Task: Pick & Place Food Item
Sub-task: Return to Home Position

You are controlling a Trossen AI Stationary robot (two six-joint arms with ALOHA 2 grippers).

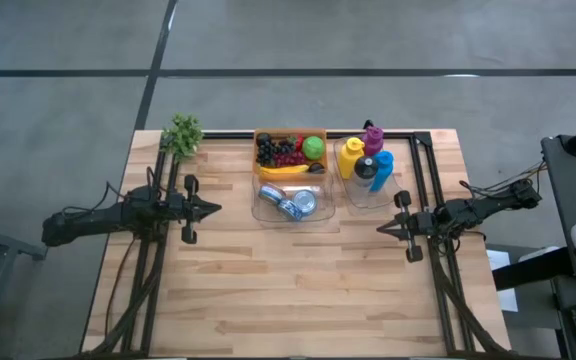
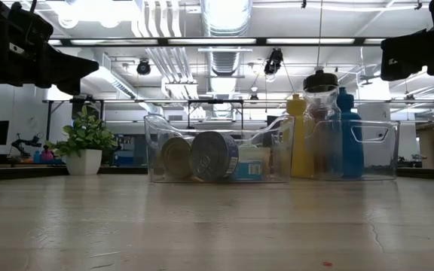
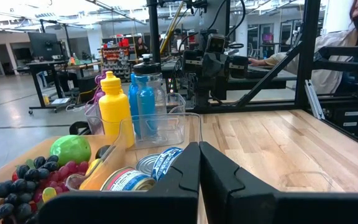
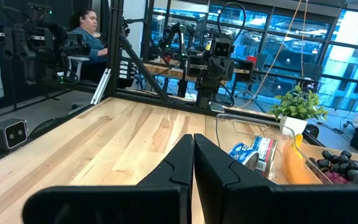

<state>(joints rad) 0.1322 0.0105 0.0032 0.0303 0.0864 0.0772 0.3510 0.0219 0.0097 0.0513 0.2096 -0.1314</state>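
Note:
An orange tray (image 1: 264, 136) at the far middle of the table holds dark grapes (image 1: 276, 152), a green apple (image 1: 313, 148) and a banana (image 1: 288, 170). Just in front of it, a clear bin (image 1: 263, 212) holds two cans (image 1: 295, 204) lying on their sides and one standing upright. My left gripper (image 1: 216, 209) hangs shut above the table's left part, pointing level toward the bins, with nothing in it. Right of the can bin, my right gripper (image 1: 380, 228) is shut too, points level toward the left and holds nothing. The left wrist view shows the apple (image 3: 71, 149) and cans (image 3: 166, 163) beyond the shut fingers.
A second clear bin (image 1: 353, 198) right of the tray holds yellow, blue, purple and dark-capped bottles (image 1: 368, 165). A small potted plant (image 1: 182, 135) stands at the far left corner. Bare wood stretches across the near half of the table (image 1: 298, 300). A seated person (image 4: 92, 34) shows beyond the table.

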